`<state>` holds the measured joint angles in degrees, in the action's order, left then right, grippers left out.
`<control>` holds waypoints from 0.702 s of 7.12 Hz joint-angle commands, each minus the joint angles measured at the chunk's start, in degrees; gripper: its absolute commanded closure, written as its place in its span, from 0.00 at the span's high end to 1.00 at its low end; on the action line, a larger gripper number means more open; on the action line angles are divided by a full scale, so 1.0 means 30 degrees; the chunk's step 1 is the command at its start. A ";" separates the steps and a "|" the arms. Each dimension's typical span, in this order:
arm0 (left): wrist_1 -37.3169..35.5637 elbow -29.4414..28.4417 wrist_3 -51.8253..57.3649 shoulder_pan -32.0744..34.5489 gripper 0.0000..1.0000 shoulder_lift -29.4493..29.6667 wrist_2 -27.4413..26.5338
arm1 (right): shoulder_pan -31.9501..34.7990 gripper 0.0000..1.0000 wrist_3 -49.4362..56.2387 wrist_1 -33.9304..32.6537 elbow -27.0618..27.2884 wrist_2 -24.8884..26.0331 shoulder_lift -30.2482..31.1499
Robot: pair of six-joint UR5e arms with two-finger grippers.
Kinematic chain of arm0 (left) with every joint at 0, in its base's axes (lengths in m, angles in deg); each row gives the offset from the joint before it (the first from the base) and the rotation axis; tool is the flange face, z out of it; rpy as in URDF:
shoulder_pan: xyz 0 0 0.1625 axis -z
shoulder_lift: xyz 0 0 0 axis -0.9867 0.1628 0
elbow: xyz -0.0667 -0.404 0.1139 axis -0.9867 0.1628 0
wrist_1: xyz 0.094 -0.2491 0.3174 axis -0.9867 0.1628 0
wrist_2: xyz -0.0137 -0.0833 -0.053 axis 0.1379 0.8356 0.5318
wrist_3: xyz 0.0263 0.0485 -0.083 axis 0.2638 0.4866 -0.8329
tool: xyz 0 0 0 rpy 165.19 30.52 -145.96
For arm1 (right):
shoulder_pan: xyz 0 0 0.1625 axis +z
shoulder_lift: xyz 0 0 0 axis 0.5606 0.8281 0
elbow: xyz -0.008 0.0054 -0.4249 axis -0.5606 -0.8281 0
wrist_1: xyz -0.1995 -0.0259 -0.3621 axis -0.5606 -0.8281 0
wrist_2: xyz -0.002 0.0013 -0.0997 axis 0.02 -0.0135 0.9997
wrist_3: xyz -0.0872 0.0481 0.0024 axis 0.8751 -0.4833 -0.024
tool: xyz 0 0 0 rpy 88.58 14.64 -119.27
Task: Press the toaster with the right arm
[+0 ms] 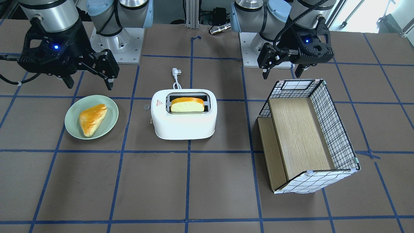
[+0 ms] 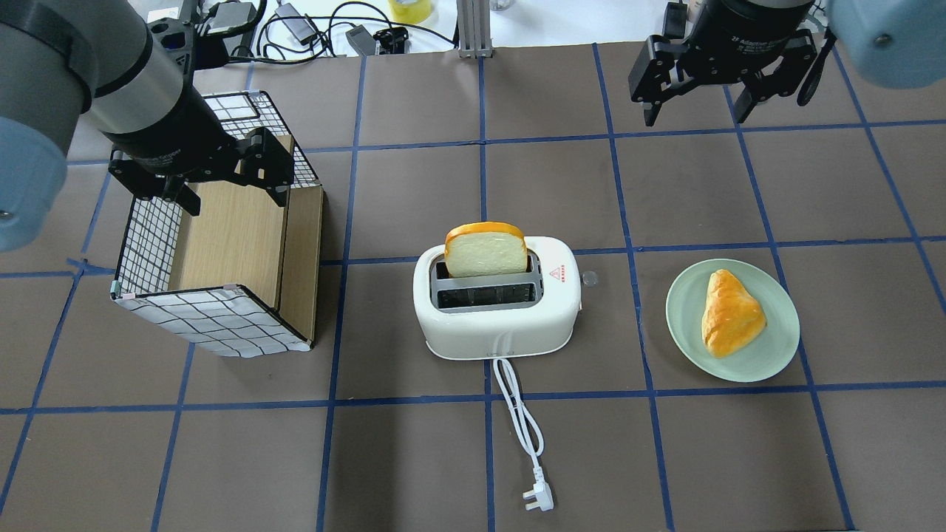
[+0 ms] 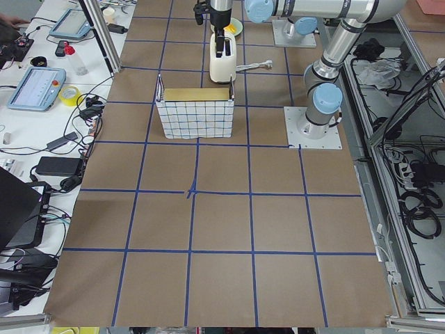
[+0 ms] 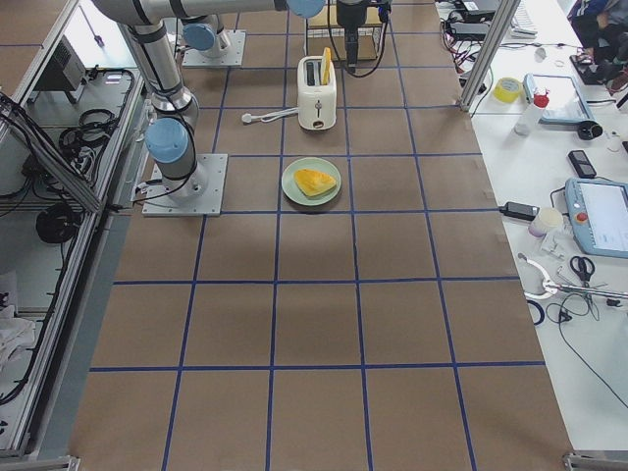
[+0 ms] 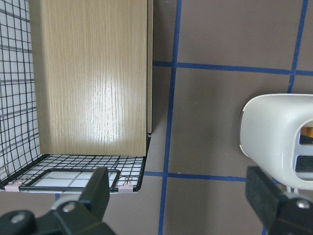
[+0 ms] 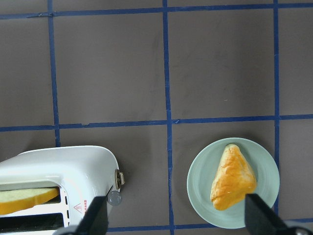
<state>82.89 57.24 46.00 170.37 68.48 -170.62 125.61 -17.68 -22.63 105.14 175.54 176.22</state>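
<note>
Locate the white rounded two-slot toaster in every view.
Front-facing: white toaster dead centre.
Overhead: toaster centre.
Exterior left: toaster top centre, behind checked-pattern box.
Exterior right: toaster top centre, beyond pale green plate.
Left wrist: toaster right edge, cut off.
Right wrist: toaster bottom-left corner.
Shared landmark: yellow bread slice standing in one slot.

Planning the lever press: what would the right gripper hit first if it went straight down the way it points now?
The right gripper would probably meet bare table between the toaster and the plate, missing the lever; depth is unclear.
</note>
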 commanded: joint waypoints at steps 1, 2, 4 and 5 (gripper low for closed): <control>0.0000 0.0000 0.0000 0.0000 1.00 0.0000 -0.0002 | -0.0007 1.00 0.0026 0.0003 -0.0029 -0.0122 0.0033; 0.0000 0.0000 0.0000 0.0000 1.00 0.0000 -0.0002 | -0.0007 1.00 -0.0003 0.0003 -0.0029 -0.0124 0.0033; 0.0000 0.0000 0.0000 0.0000 1.00 0.0000 -0.0002 | -0.0327 0.40 -0.0003 0.0554 0.0029 -0.1893 -0.0054; 0.0000 0.0000 0.0000 0.0000 1.00 0.0000 -0.0002 | -0.0562 0.00 -0.0003 0.1488 0.0000 -0.3274 -0.0113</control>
<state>82.89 57.24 46.00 170.37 68.48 -170.62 124.72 -17.66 -20.72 105.16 170.34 176.06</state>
